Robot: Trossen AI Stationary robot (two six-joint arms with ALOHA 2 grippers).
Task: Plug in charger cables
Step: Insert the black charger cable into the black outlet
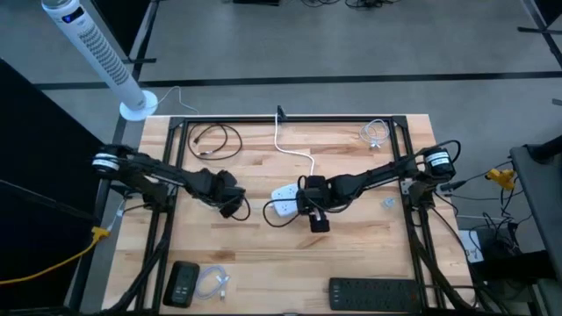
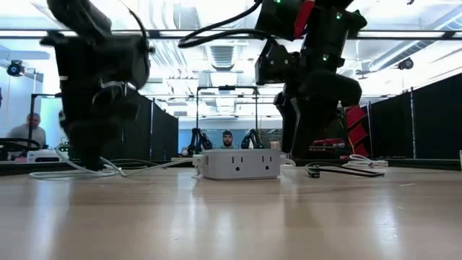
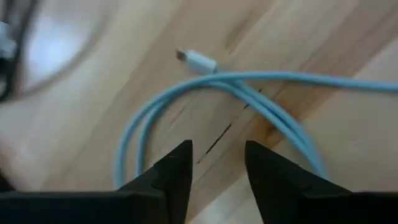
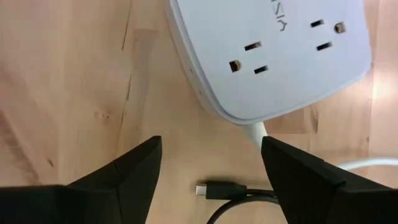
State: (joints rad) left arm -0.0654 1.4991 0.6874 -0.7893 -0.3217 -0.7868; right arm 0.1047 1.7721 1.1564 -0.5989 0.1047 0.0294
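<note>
My left hand [image 3: 214, 163] hangs released over a pale cable [image 3: 186, 99] loop on the desk [image 1: 351, 254]; closing here might pinch the strand, not the plug. My right hand [image 4: 211, 171], also released, hovers by the socket cube [image 4: 273, 50] above a black plug [image 4: 214, 190], whose cable is cut off.

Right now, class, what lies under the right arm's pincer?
Under the open right pincer lie bare wood, a black cable's plug and the socket cube's edge. The cable's remainder runs out of view.
</note>
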